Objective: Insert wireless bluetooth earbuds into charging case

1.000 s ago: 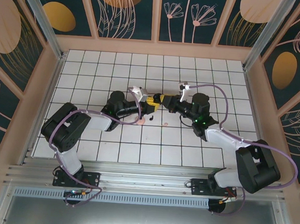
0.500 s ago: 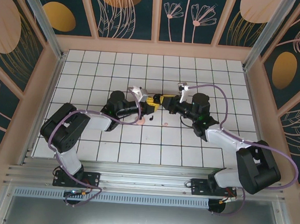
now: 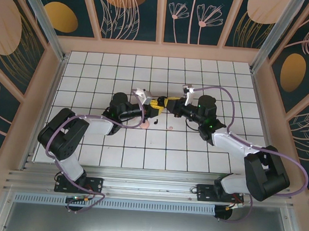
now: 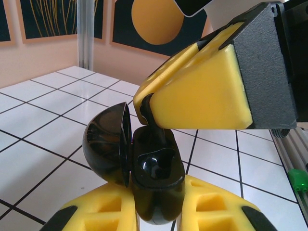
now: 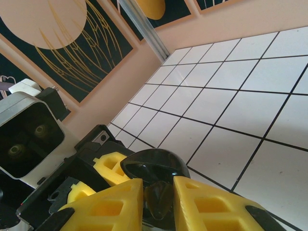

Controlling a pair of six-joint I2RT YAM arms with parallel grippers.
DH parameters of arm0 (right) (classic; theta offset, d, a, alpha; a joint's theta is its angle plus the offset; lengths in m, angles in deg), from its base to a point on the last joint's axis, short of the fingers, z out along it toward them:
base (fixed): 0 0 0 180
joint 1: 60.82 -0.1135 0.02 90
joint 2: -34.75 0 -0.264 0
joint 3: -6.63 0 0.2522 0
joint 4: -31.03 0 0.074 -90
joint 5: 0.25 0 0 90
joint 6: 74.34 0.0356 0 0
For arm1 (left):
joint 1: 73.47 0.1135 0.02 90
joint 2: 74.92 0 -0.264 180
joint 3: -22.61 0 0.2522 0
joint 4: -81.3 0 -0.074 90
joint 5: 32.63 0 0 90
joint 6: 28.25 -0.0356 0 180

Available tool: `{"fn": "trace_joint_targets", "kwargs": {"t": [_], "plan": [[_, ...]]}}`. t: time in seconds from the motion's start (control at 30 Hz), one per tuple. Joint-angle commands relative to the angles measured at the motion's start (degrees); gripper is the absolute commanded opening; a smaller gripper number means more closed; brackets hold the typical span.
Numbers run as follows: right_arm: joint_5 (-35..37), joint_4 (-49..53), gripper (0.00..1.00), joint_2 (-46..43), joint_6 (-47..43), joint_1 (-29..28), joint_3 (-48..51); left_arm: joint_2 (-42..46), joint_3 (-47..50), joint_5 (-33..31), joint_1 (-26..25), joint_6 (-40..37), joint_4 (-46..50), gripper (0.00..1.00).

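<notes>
My left gripper (image 4: 159,195) is shut on the black charging case (image 4: 156,183), held upright with its lid (image 4: 108,144) swung open to the left. One glossy well (image 4: 156,166) in the case stands empty. From the upper right, my right gripper (image 5: 158,197) comes down onto the case with a black earbud (image 5: 159,202) between its yellow pads. The earbud's stem (image 4: 153,122) reaches into the case's upper well. In the top view the two grippers meet above the middle tiles, the left gripper (image 3: 155,106) against the right gripper (image 3: 167,102).
Two small pale pink bits (image 3: 145,124) (image 3: 170,128) lie on the white tiled floor (image 3: 114,155) just in front of the grippers. Peach walls and aluminium posts (image 3: 270,44) close in the floor on three sides.
The left arm's elbow has shifted slightly to the left. Both grippers stay together at the same spot, case and earbud still in them.
</notes>
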Motion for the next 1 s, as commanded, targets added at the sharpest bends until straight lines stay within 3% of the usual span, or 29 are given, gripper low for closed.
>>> {"fn": "trace_joint_targets", "kwargs": {"t": [0.0, 0.97], "plan": [[-0.45, 3.61, 0.25, 0.46, -1.76, -0.01, -0.69, 3.18, -2.38, 2.25, -0.33, -1.67, -4.04, 0.12], [-5.08, 2.32, 0.41, -2.89, -0.77, 0.93, -0.95, 4.13, -2.38, 2.36, -0.36, -4.39, -0.18, 0.12]]}}
